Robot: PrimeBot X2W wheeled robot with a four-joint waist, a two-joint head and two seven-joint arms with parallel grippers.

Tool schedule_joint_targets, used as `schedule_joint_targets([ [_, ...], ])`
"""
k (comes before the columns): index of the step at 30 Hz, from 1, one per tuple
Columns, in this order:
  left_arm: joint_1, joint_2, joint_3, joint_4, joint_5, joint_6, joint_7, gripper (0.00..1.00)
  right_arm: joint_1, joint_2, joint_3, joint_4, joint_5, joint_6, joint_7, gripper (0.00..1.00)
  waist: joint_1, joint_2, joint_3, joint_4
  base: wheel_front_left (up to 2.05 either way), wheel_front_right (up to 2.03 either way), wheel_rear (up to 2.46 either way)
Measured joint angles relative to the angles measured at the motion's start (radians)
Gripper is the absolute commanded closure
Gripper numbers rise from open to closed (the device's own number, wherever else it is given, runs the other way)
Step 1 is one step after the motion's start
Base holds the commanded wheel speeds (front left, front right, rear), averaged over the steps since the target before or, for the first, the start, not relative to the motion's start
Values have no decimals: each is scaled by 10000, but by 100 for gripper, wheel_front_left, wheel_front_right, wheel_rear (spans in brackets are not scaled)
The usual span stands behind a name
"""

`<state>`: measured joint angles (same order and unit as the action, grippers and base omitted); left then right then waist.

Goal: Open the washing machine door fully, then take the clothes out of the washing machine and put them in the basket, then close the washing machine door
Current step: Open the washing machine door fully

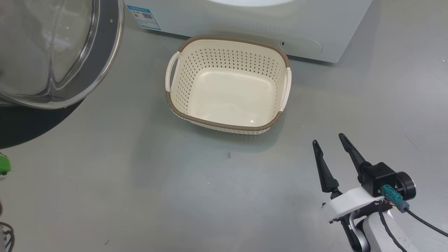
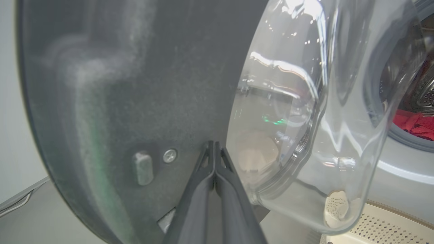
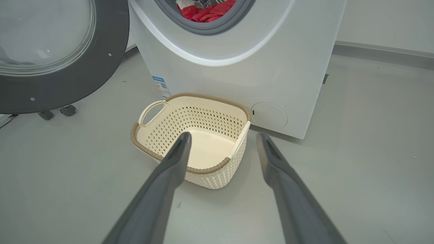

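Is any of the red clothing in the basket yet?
No, the basket shows a bare cream bottom, and the clothes lie inside the washing machine.

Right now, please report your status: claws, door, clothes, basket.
Left claw shut, tips at inner rim of the open door. Right claw open, empty. Clothes in the washing machine; basket empty. Nothing seen blocking the basket.

Grey floor (image 1: 140, 196), basket (image 1: 227, 120), washing machine (image 3: 271, 67) standing on it

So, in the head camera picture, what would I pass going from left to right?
big round door → basket → right pincer, open over the floor
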<state>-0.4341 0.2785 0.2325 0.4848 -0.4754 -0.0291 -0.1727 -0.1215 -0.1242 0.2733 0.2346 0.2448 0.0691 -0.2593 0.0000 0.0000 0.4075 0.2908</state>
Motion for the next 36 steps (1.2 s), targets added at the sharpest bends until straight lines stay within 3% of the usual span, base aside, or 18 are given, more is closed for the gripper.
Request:
schedule_joint_targets([
  [9,-390,328,119,706,-73,-128,-151,100,-144,-17,21,115,-10,0,0,0,0,0,108,69,0,0,0],
  [18,-485,313,-416,1252,215,-391,-357,100,-194,40,15,391,10,15,0,0,0,0,-229,85,0,0,0],
  [36,24,-113,-1661,1137,989,-717,-589,100,-555,330,-479,522,301,86,0,0,0,0,-1672,-265,0,0,0],
])
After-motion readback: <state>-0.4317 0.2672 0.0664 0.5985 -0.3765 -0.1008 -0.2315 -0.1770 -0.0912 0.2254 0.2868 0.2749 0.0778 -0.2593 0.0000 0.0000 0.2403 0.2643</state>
